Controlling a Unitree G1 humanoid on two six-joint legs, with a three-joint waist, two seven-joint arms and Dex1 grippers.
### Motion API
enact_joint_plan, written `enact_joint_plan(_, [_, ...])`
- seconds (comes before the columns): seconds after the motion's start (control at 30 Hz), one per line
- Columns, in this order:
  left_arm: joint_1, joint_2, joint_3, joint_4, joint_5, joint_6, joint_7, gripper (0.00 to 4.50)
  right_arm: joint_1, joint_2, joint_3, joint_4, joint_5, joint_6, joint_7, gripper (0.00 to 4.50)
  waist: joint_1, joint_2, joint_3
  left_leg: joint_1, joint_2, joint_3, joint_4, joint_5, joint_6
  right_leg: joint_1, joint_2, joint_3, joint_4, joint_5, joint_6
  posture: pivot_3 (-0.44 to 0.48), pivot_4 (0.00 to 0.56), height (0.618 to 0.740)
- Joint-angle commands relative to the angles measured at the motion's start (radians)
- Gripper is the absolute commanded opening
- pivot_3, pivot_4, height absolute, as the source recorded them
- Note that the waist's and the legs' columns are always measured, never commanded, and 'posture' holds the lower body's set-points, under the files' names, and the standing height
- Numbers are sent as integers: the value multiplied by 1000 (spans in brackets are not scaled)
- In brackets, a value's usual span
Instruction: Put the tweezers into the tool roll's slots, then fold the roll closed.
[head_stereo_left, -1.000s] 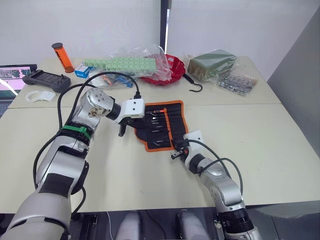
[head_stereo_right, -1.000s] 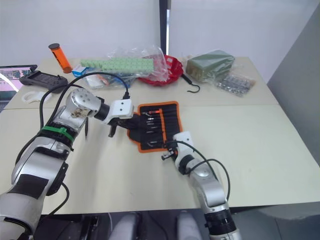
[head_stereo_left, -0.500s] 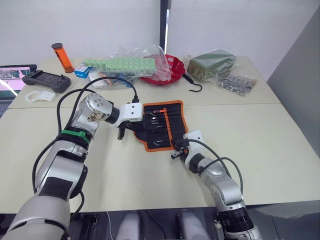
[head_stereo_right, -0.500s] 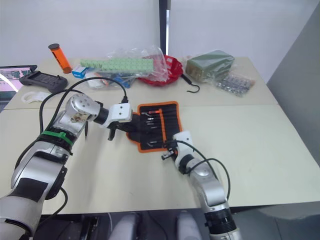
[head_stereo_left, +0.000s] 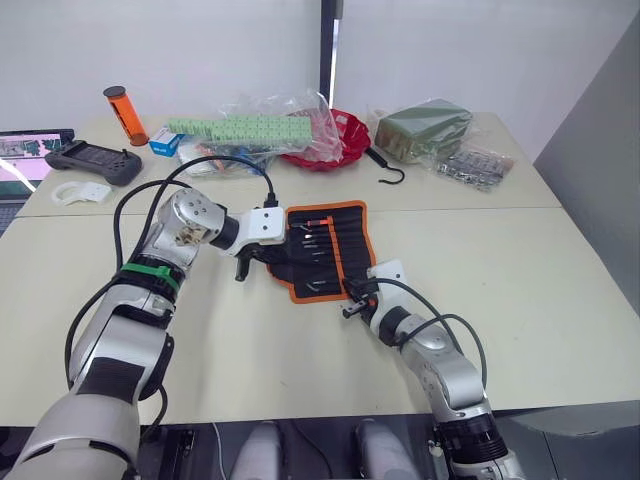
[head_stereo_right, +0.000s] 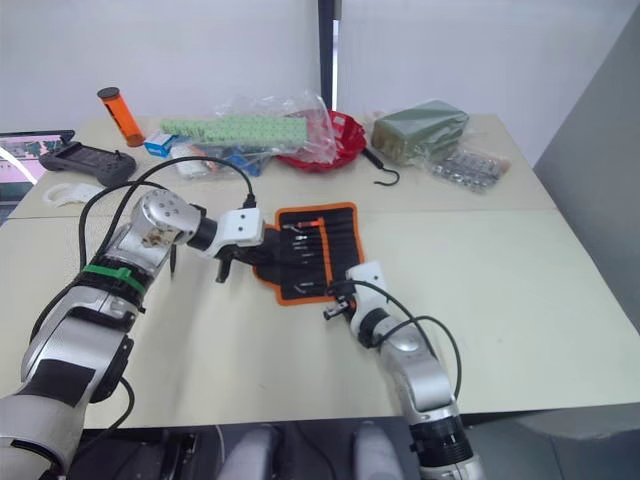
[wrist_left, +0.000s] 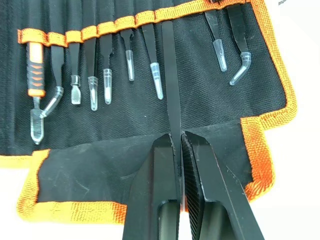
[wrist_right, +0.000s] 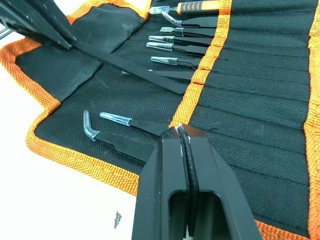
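table (head_stereo_left: 560, 290) | tool roll (head_stereo_left: 322, 250) lies open on it | left gripper (wrist_left: 179, 145) pinches one tweezer (wrist_left: 171, 85), its top just at the slot's mouth | right gripper (wrist_right: 181, 134) pressed together on the roll's orange strip, other tweezers half hidden

The light on my table (head_stereo_left: 560, 290) is bright and even, with only soft, short shadows. My wrist views are sharp on the tool roll (wrist_left: 125, 120), and my own fingers (wrist_left: 155, 200) look fairly clear.
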Motion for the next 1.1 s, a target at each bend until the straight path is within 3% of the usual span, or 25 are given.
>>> enact_joint_plan(0.03, [-13,1,3,-26,12,-1,3,23,9,-3,7,21,-6,24,-1,0,0,0,0,0,0,0,0,0,0,0,0,0,0,0,0,0,150,740])
enact_joint_plan(0.63, [-23,-120,8,-14,29,53,105,23,3,-3,22,31,4,42,23,0,1,0,0,1,-1,-1,1,0,0,0,0,0,4,0,0,0,150,740])
enact_joint_plan(1.1, [-27,-230,0,58,63,-28,208,23,-5,8,32,32,3,59,33,0,1,0,0,1,-1,-1,1,0,0,0,0,0,5,0,0,0,150,740])
